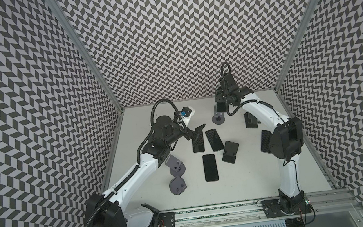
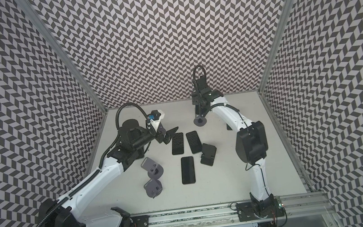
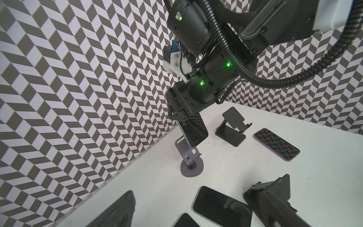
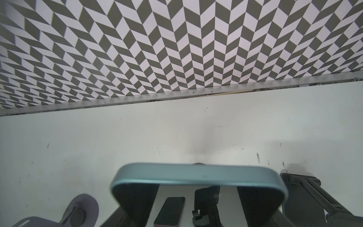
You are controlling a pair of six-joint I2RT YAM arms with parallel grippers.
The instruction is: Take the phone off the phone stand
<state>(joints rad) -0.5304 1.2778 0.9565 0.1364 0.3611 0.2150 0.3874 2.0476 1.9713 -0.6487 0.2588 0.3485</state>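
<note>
While the left gripper (image 1: pixel 198 132) hangs with its jaws spread wide and nothing between them, a grey stand (image 1: pixel 176 165) and a second grey stand (image 1: pixel 177 185) sit on the table (image 1: pixel 243 182) nearer the front rail than it, beside its arm. Directly under those spread jaws a dark phone (image 1: pixel 198 143) lies flat. Just past them lies a second flat phone (image 1: pixel 214 140), and a third flat phone (image 1: pixel 210 167) lies nearer the front rail. A black folding stand (image 1: pixel 230 151) sits just beyond these.

Farther right and toward the back wall, the right gripper (image 3: pixel 179 115) points downward with its jaws pinching the top end of the phone (image 3: pixel 194 133). That phone hangs below them, tilted, with its teal edge filling the bottom of the right wrist view. The phone stand (image 3: pixel 189 155) stands just left of the jaws on its round base, its plate beside the phone's lower end. From where I look, that lower end seems raised off the stand's lip, though I cannot tell if phone and plate touch. Beyond, beside the right arm, stands another black stand (image 1: pixel 251 120).
</note>
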